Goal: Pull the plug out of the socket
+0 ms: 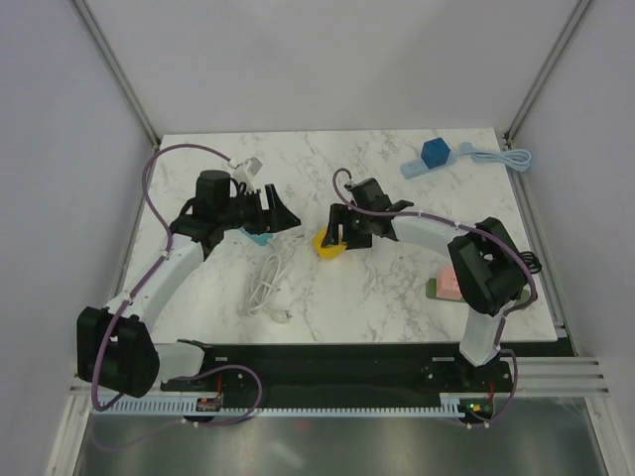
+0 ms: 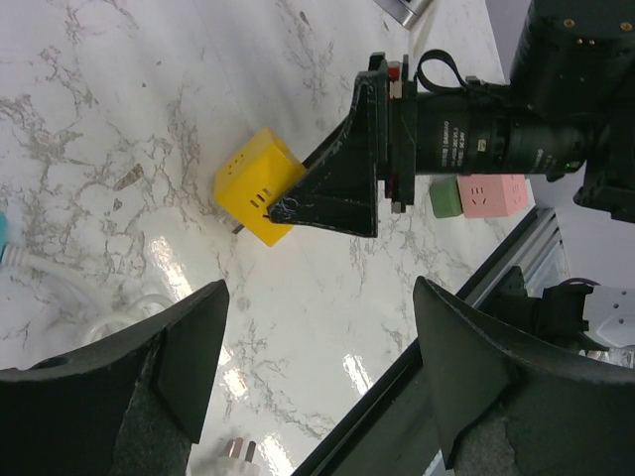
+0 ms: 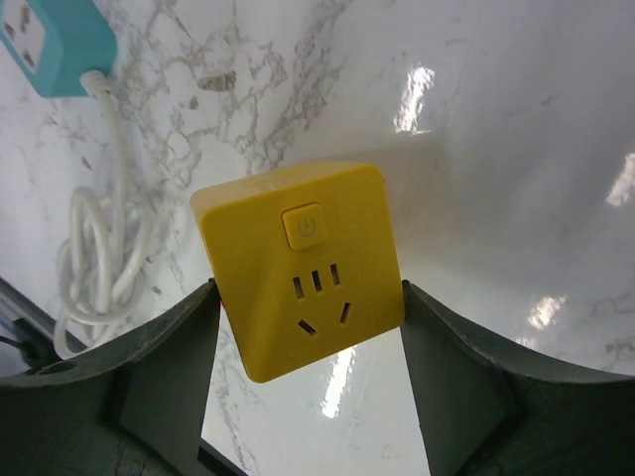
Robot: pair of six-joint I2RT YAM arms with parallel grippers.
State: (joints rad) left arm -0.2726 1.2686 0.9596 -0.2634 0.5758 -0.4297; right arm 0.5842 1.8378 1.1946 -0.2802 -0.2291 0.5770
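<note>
Two black fingers of the right gripper [image 3: 308, 290] press against opposite sides of the yellow socket cube [image 3: 303, 268], holding it over the marble table [image 1: 397, 203] with its face turned up to the wrist camera, showing a square power button above two sets of slots. From above, the cube sits near the middle of the table, at the tip of the right arm and just right of the left gripper [image 1: 276, 214], whose jaws stand wide apart with nothing between them. Seen from the left wrist, the cube lies beyond those spread fingers, partly behind one finger of the right gripper. A teal socket block [image 3: 50, 40] lies close by on the left, a white cable [image 3: 94, 258] running from it into a loose coil toward the near edge. A pink cube rests on a green [image 2: 446, 198] power strip near the right arm's base, and a blue cube [image 1: 434, 153] sits on a pale power strip [image 1: 415, 169] at the far right corner. Plain grey wall panels [image 1: 298, 59] in a metal frame [image 1: 114, 69] enclose the white, grey-veined surface.
</note>
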